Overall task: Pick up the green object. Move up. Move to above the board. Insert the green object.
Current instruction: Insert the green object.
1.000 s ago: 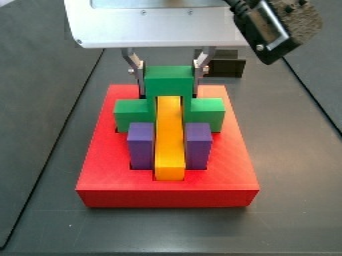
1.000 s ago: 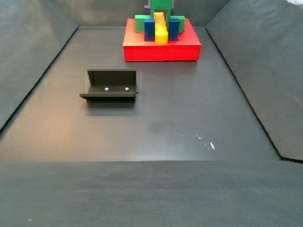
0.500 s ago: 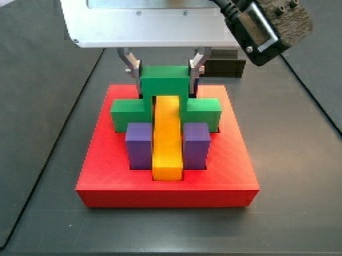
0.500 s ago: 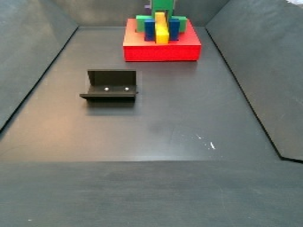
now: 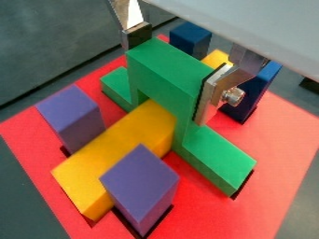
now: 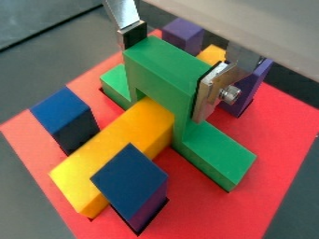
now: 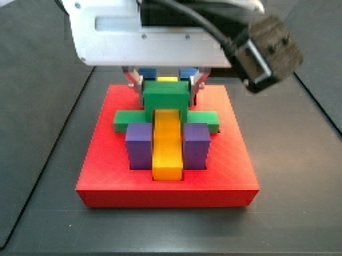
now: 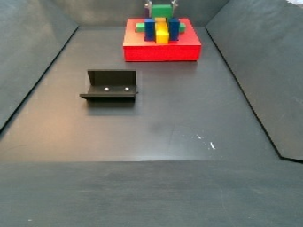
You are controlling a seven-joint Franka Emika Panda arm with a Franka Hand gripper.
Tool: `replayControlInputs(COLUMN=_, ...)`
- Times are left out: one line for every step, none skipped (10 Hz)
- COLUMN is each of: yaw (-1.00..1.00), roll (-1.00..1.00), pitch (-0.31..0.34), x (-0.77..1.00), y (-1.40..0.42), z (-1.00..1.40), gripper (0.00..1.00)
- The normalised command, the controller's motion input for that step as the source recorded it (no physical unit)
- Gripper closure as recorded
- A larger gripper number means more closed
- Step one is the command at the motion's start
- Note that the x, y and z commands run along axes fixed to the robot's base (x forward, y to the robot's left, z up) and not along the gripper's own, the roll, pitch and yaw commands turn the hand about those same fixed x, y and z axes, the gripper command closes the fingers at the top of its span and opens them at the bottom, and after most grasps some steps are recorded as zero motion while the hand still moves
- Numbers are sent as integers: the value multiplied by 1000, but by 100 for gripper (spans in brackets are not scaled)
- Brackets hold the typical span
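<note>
The green object (image 5: 169, 79) sits on the red board (image 5: 28, 173), its raised cube straddling the long yellow bar (image 5: 118, 154) and its low arms down on the board. It shows the same way in the other wrist view (image 6: 162, 75) and in both side views (image 7: 166, 97) (image 8: 159, 21). My gripper (image 5: 174, 67) is shut on the raised cube, one silver finger (image 5: 217, 93) against each side. It also shows from the side (image 7: 166, 84), low over the board's far half (image 7: 167, 190).
Purple cubes (image 5: 69, 117) (image 5: 144, 182) and blue cubes (image 5: 189, 39) (image 5: 249, 89) stand in the board beside the yellow bar. The fixture (image 8: 110, 86) stands on the dark floor, well apart from the board (image 8: 162, 51). Dark walls enclose the floor.
My gripper has come down with the green object. The green piece now sits lower, its arms down on the board beside the yellow bar.
</note>
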Motion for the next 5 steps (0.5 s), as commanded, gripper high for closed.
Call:
replayControlInputs(yaw=0, roll=67, pitch=0, x=57, y=-54, z=-366, gripper=100)
replayControlInputs(yaw=0, roll=49, pitch=0, x=60, y=-40, z=-349, gripper=100)
replayControlInputs(yaw=0, roll=39, pitch=0, x=46, y=-31, z=-269, gripper=100)
replayControlInputs(yaw=0, roll=0, pitch=-11, x=0, y=0, z=0, gripper=100)
replayControlInputs(yaw=0, roll=0, pitch=0, x=0, y=0, z=0, gripper=100)
